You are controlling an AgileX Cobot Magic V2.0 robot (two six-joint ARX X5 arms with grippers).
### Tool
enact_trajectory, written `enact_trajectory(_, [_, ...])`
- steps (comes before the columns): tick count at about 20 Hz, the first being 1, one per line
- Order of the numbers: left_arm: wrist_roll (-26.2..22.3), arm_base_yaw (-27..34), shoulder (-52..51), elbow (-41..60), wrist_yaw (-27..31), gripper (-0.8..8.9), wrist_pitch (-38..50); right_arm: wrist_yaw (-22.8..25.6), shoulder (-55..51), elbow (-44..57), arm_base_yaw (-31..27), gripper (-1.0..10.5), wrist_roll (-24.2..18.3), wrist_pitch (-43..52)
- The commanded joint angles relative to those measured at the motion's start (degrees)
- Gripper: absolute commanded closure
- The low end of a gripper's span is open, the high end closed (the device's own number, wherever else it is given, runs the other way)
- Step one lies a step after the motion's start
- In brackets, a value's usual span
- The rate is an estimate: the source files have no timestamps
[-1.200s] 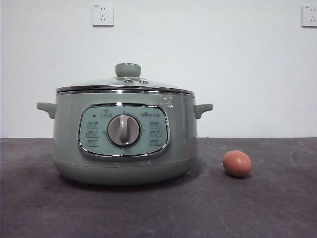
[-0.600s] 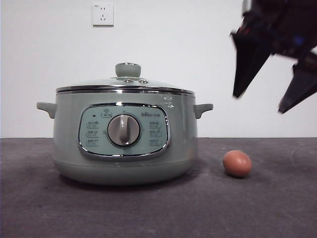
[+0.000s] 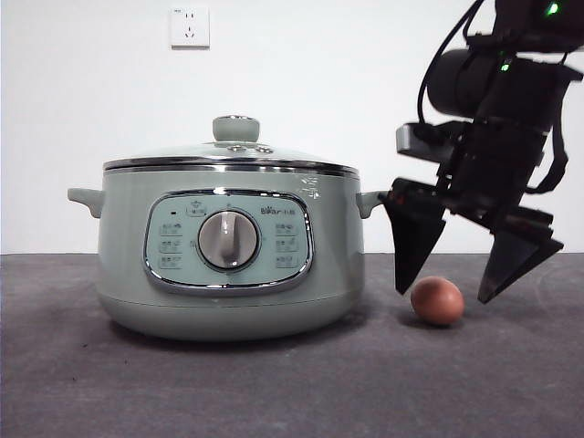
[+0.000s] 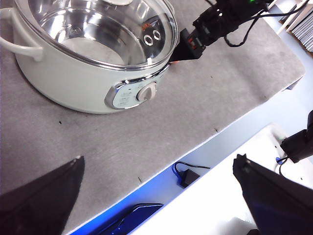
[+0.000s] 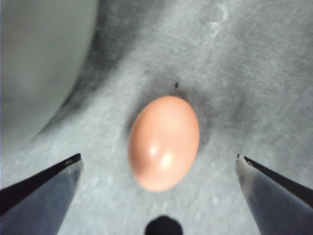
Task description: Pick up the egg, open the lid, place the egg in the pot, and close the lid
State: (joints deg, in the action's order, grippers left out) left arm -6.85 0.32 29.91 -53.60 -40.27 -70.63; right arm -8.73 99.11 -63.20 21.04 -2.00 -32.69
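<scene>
The small smooth brown-orange oval egg (image 3: 436,301) lies on the dark grey felt-like surface (image 3: 274,392), just beside the large round pale sage-green electric pot (image 3: 228,246) on the side of one small handle, apart from its wall. In the right wrist view the egg (image 5: 164,143) sits between the two black jaws, touching neither.

The right tool (image 3: 465,274) hangs over the egg with its jaws spread wide, one tip on each side and both still clear of the surface.

The round clear glass lid (image 3: 230,157) with chrome rim and pale green knob (image 3: 235,128) rests closed on the pot. A grey dial (image 3: 228,240) sits in the middle of the chrome-framed control panel.

The left tool (image 4: 156,196) waits well apart from the pot, beyond the surface's edge, its jaws spread.

A white wall socket (image 3: 190,27) is on the wall behind.
</scene>
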Motion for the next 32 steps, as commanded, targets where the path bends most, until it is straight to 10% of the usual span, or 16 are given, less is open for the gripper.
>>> enact_trajectory(1, [-0.4, -0.1, 0.0, -0.2, -0.3, 1.58, 0.3, 0.3, 2.1, 0.0, 0.2, 3.9, 1.1, 1.4])
enact_trajectory(11, [-0.4, -0.1, 0.0, -0.2, -0.3, 1.58, 2.4, -0.3, 3.2, 0.0, 0.2, 9.7, 2.0, 3.8])
enact_trajectory(23, [0.3, -0.8, 9.6, -0.2, 2.6, 1.59, 11.5, 0.2, -19.1, 0.0, 0.0, 9.6, 2.3, -6.3])
enact_trajectory(32, [7.1, -15.8, 28.9, -7.0, 12.7, 1.59, 35.0, 0.1, -43.9, 0.0, 0.0, 9.6, 2.6, -15.4])
